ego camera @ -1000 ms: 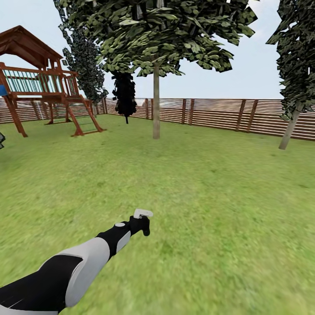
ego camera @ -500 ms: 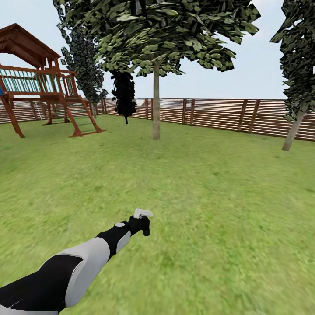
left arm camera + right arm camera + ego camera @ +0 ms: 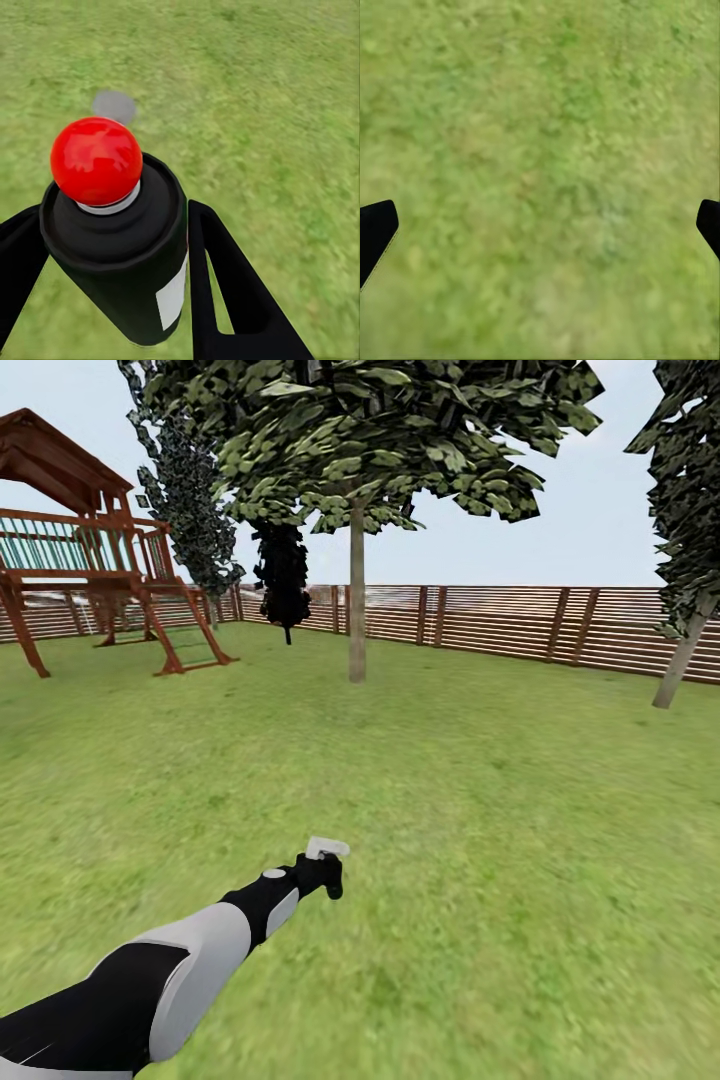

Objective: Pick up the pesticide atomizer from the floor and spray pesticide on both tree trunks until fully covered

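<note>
Pesticide atomizer (image 3: 116,247) clamped between left gripper (image 3: 112,285) fingers, red ball on top, white label on side; arm held out low over lawn (image 3: 480,810). Right gripper (image 3: 540,225) spread wide over grass, holding nothing. Pale tree trunk (image 3: 357,595) well ahead, second trunk (image 3: 683,655) far right. Wooden playhouse (image 3: 90,560) left, slat fence (image 3: 500,620) behind. Open grass between arm and trunk

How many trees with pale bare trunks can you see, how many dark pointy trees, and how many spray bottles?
Pale-trunk trees: 2
Dark conifers: 2
Pesticide atomizer: 1, in the left gripper
Total: 5
</note>
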{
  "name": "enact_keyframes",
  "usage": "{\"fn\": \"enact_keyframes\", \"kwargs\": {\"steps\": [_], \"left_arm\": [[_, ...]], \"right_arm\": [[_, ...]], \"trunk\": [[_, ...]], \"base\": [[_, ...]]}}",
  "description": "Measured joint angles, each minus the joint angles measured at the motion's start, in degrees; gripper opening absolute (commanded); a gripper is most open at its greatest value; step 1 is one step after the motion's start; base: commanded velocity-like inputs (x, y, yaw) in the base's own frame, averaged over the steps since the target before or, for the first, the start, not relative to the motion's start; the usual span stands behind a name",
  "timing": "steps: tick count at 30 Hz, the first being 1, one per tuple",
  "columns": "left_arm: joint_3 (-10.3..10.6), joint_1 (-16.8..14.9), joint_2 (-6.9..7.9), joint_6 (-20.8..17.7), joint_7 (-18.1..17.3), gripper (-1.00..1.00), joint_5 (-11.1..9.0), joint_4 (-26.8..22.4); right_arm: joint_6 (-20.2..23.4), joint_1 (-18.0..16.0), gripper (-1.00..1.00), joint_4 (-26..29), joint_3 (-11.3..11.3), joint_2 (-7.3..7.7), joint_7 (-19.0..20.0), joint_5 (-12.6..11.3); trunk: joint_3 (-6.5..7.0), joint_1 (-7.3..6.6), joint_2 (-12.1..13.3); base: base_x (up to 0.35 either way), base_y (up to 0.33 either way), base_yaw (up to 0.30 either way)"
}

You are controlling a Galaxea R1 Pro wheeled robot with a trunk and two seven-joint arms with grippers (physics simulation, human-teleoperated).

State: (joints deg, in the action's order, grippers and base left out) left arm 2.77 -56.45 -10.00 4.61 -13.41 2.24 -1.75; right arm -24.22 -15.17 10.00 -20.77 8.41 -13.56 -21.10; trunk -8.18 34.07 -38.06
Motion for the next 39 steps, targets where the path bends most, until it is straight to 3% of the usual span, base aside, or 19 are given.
{"fn": "enact_keyframes", "kwargs": {"steps": [39], "left_arm": [[0.0,0.0,0.0,0.0,0.0,-1.0,0.0,0.0]], "right_arm": [[0.0,0.0,1.0,0.0,0.0,0.0,0.0,0.0]], "trunk": [[0.0,0.0,0.0]], "base": [[0.35,0.0,0.0]]}}
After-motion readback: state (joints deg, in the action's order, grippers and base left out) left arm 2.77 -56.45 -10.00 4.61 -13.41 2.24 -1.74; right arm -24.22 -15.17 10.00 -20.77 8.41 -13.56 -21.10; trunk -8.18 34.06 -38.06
